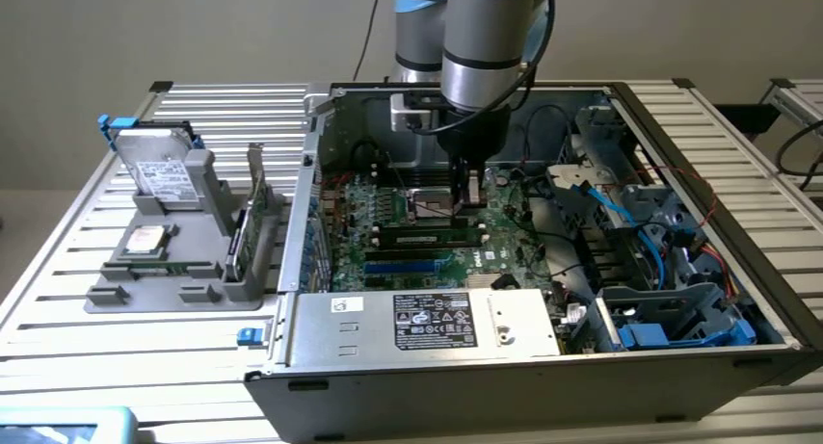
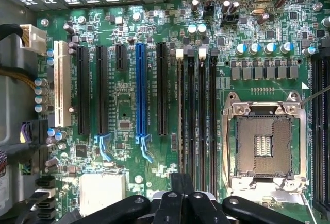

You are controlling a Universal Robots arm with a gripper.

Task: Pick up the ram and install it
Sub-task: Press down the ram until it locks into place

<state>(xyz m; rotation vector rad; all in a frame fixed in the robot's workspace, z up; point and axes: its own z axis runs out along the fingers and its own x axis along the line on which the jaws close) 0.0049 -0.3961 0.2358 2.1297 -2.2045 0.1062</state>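
The black gripper (image 2: 181,190) is sitting closest to the wrist camera, and it is shut and not pinching anything. It is hovering over the green motherboard (image 2: 129,105), beside the square metal processor socket (image 2: 263,141) and the four long black memory slots (image 2: 198,116).

In the exterior view, the arm is reaching down into the open grey computer case (image 1: 515,386), with the gripper (image 1: 471,189) hanging over the socket. The ram (image 1: 431,238), a long narrow green stick with black chips, is lying along the board just in front of the socket, near the grey labelled power supply box (image 1: 425,321). Whether it is seated in a slot is unclear.
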